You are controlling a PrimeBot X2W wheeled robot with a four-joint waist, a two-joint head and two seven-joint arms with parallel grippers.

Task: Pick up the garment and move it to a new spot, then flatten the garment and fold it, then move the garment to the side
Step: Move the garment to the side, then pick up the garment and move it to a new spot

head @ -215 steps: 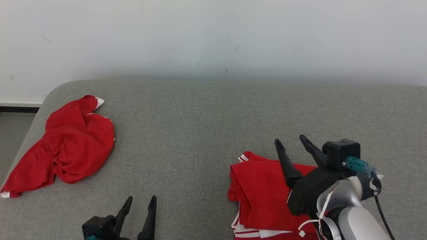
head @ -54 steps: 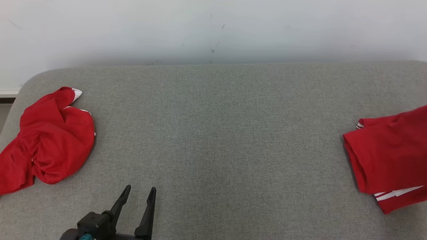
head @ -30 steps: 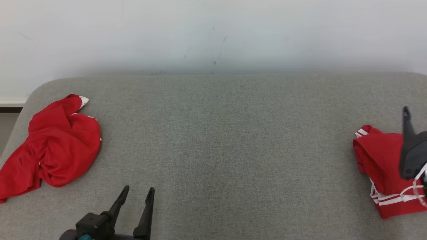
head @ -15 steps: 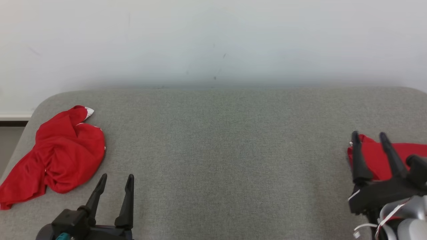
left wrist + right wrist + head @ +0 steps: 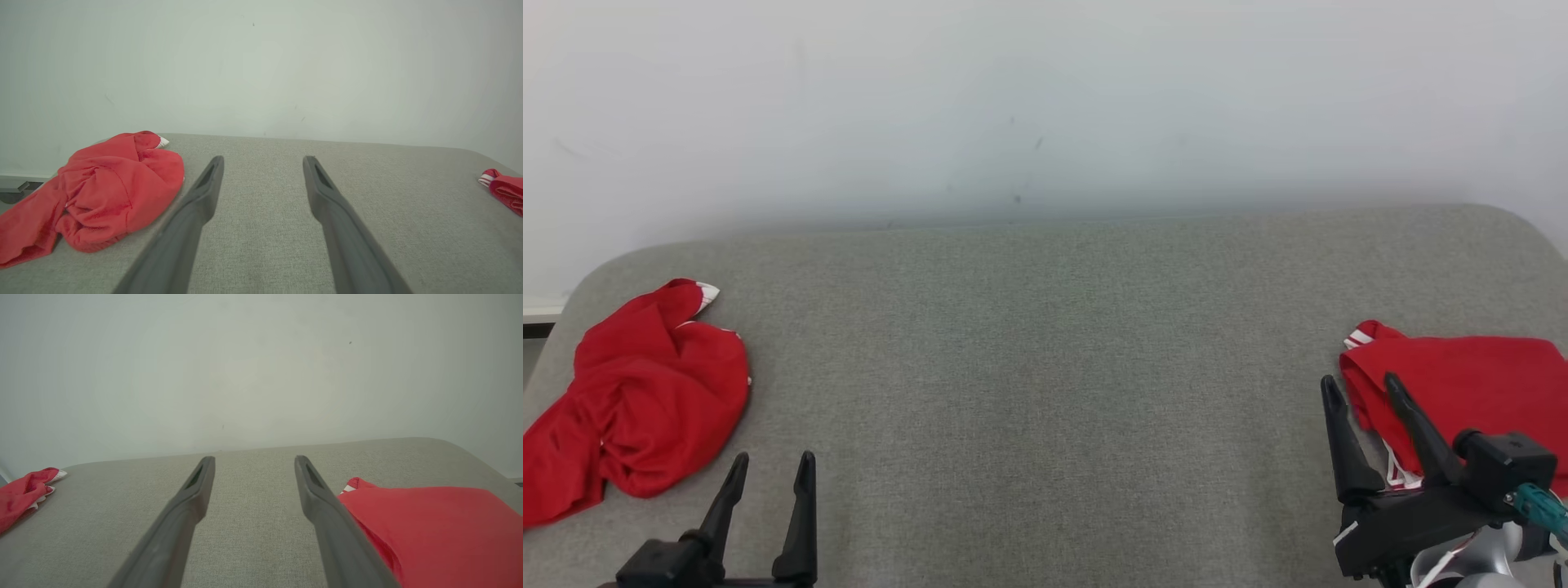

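Since a few seconds ago, the folded red garment with white stripes (image 5: 1462, 367) has gone from the middle of the seat to its right end. The robot's right gripper (image 5: 1361, 382) has come off it and drawn back toward the body. Nearest to me, both tools stand released and hold nothing. The left gripper (image 5: 772, 460) sits low at the front left over bare cloth, its two dark fingers parted. The right one is the same, though one of its fingers (image 5: 1421, 433) crosses the folded garment's near left corner. From here I can't be sure whether it touches that corner or only hangs above it. That is the first worry: a careless swing to the left could hook the hem and drag the fold open. A little further back at the left end lies a crumpled red garment with white trim (image 5: 645, 400), heaped close to the rounded corner of the grey fabric-covered seat (image 5: 1045, 343). I'd judge it the next one to be picked up. A grab at a single loose layer could leave the rest trailing, or nudge the heap off that corner. Beyond both garments the seat runs bare to its back edge, under a plain white wall (image 5: 1045, 98) with a few faint marks.
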